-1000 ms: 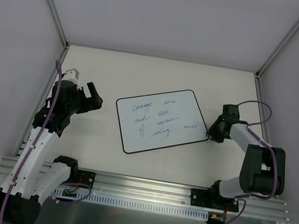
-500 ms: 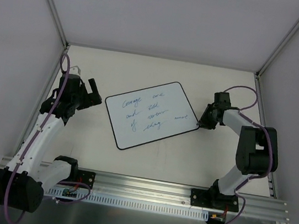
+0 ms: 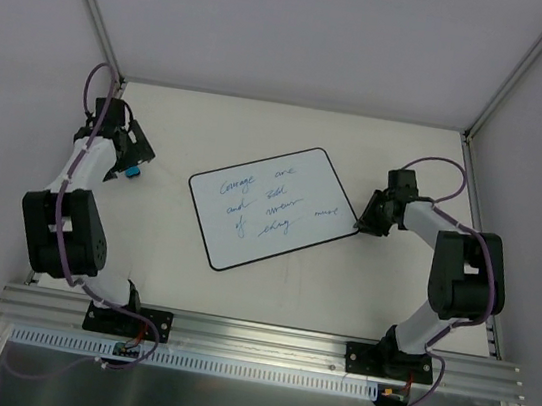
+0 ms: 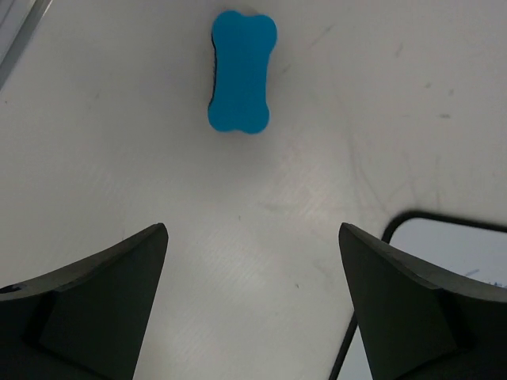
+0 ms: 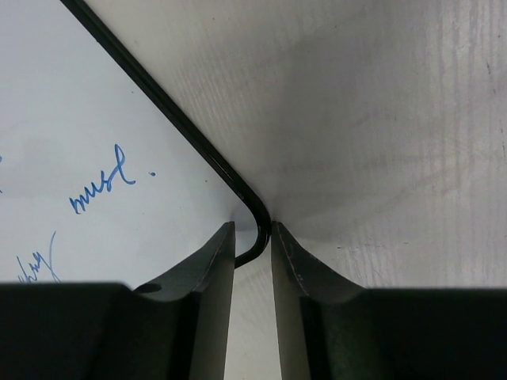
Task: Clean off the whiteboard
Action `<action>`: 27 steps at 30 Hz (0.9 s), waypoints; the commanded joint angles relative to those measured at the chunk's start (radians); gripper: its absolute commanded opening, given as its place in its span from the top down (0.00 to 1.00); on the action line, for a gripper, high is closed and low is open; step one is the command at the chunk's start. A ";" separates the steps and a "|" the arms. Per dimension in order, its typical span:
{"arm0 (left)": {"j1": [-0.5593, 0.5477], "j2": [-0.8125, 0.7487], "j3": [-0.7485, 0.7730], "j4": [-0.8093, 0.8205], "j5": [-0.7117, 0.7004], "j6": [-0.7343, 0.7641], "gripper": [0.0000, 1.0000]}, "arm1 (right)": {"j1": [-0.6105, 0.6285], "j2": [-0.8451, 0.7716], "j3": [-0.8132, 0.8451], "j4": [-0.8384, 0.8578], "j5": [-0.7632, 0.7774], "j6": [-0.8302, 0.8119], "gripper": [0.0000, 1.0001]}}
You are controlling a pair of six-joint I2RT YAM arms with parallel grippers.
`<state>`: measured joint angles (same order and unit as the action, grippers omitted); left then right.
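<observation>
Right pincer on whiteboard corner, clearest from wrist.

The left arm has swung away from the whiteboard to the far left side of the table, so the left jaws now hang over the blue eraser, and the right jaws have dragged the whiteboard's corner a little left.

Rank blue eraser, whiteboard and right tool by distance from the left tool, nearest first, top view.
1. blue eraser: right beside the left tool, far left.
2. whiteboard: centre, its near edge well past the eraser.
3. right tool: far right, at the whiteboard's right corner.
</observation>
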<state>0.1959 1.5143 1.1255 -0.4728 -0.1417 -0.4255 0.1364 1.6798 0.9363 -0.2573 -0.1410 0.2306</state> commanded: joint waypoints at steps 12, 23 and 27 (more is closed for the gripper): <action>0.085 0.375 0.293 0.010 0.005 0.139 0.31 | 0.019 -0.074 -0.056 -0.016 -0.039 -0.030 0.70; 0.085 0.463 0.315 0.008 -0.001 0.162 0.39 | 0.019 -0.077 -0.067 -0.016 -0.037 -0.030 0.70; 0.085 0.475 0.329 0.008 0.002 0.165 0.44 | 0.019 -0.063 -0.062 -0.013 -0.042 -0.033 0.70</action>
<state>0.2768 1.9884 1.4105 -0.4599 -0.1329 -0.2832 0.1486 1.6291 0.8757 -0.2504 -0.1738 0.2173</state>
